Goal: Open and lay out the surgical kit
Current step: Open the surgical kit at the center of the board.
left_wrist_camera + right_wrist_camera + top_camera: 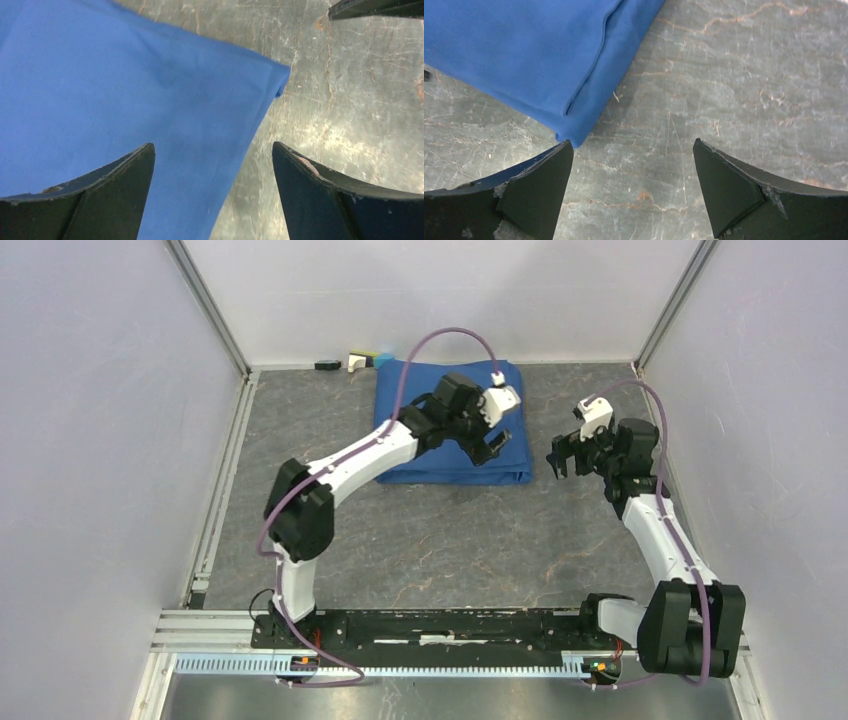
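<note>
The blue cloth wrap (515, 445) is lying folded shut at the far middle of the table (450, 540). The left pincer (212, 145) is hanging spread over the wrap's near right corner (280, 80), and the right pincer (633, 141), likewise spread and holding nothing, is hovering over bare table just beside it. To open it well, I judge the pincer should be taking only the top layer at the loose flap edge (594, 65). It should be pinching close to the tip and peeling outward and low, so the hidden contents are not being dragged.
</note>
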You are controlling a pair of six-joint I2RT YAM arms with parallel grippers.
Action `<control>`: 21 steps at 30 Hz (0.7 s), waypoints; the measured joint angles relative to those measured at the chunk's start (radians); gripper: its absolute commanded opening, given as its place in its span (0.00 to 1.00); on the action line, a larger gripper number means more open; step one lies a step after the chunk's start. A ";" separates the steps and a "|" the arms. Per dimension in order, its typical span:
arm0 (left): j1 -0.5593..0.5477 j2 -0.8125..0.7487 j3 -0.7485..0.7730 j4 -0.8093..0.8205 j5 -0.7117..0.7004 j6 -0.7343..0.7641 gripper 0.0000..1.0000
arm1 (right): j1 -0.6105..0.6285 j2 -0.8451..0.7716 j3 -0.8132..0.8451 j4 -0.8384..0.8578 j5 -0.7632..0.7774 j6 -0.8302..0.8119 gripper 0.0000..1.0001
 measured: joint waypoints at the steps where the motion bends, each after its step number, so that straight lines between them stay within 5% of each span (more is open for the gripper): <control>1: -0.019 0.033 0.032 -0.002 -0.014 0.014 0.89 | -0.014 -0.006 -0.012 -0.003 0.001 0.002 0.98; 9: -0.096 0.259 0.252 -0.056 -0.064 0.056 0.86 | -0.185 -0.018 -0.063 -0.035 -0.061 0.018 0.98; 21: -0.131 0.338 0.318 -0.080 -0.127 0.069 0.76 | -0.324 0.042 -0.075 -0.052 -0.206 0.043 0.97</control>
